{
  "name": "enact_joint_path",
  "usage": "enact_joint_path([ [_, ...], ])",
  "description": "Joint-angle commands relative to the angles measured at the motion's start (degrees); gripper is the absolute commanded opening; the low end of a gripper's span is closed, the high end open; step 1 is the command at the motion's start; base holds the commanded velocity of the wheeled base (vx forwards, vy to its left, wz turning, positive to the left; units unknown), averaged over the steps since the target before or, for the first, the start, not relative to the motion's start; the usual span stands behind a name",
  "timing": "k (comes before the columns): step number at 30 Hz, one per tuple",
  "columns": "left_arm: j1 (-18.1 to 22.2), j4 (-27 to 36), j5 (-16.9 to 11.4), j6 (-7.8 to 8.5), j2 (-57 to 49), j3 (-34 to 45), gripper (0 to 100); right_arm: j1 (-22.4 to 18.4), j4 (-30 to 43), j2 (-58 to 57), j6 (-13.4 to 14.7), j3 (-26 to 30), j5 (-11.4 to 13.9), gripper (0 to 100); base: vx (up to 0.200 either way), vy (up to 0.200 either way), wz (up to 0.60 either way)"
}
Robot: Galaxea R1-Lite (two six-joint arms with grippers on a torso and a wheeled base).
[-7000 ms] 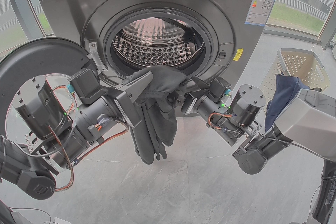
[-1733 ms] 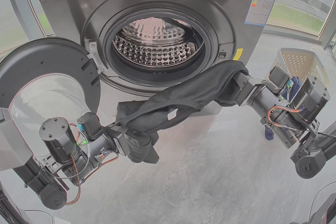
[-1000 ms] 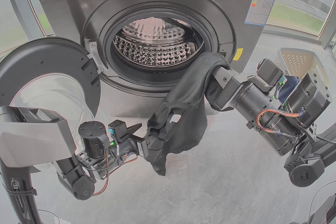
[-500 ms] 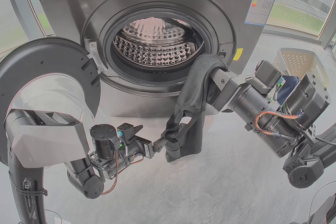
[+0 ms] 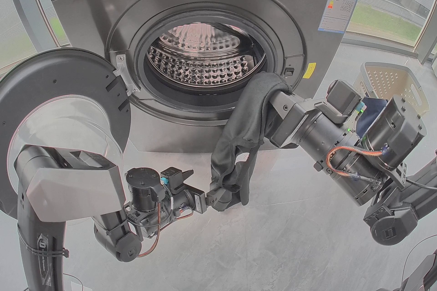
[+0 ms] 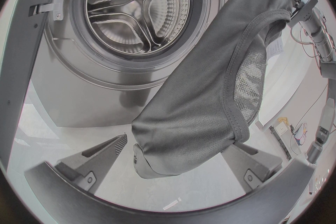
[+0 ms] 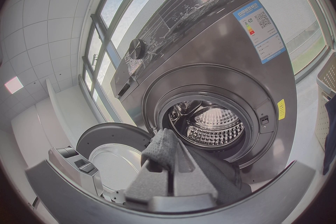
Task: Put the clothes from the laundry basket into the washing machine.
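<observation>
Before the washing machine [image 5: 318, 55], right tool [image 5: 274, 96] clamps the dark garment [image 5: 243, 132]; left tool [image 5: 221, 200] gapes around its hanging end.

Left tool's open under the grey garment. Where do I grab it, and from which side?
Probably the bunched bottom fold of the grey garment, coming in from the robot's left. It hangs limp from the right tool, and that fold sags between the open fingers of the left tool.
</observation>
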Motion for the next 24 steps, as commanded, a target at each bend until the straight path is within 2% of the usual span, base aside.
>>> enact_joint_path([
  [1,-1.0,-0.2,-0.3,-0.03,2.0,-1.9,100,0.4,-0.3,0.8,0.1,-0.3,-0.1,0,0.0,0.0,0.0],
  [13,-3.6,-0.2,-0.9,0.06,5.5,-8.0,100,0.5,-1.1,1.6,0.1,-0.7,-0.3,0,0.0,0.0,0.0],
  [21,-4.0,-0.2,-0.2,0.14,7.3,-12.4,100,0.5,-1.1,1.6,0.1,-0.5,-0.3,0,0.0,0.0,0.0],
  [24,-4.7,-0.2,-0.3,-0.21,7.5,-12.9,100,0.5,-1.1,1.6,0.1,-0.5,-0.4,0,0.0,0.0,0.0],
])
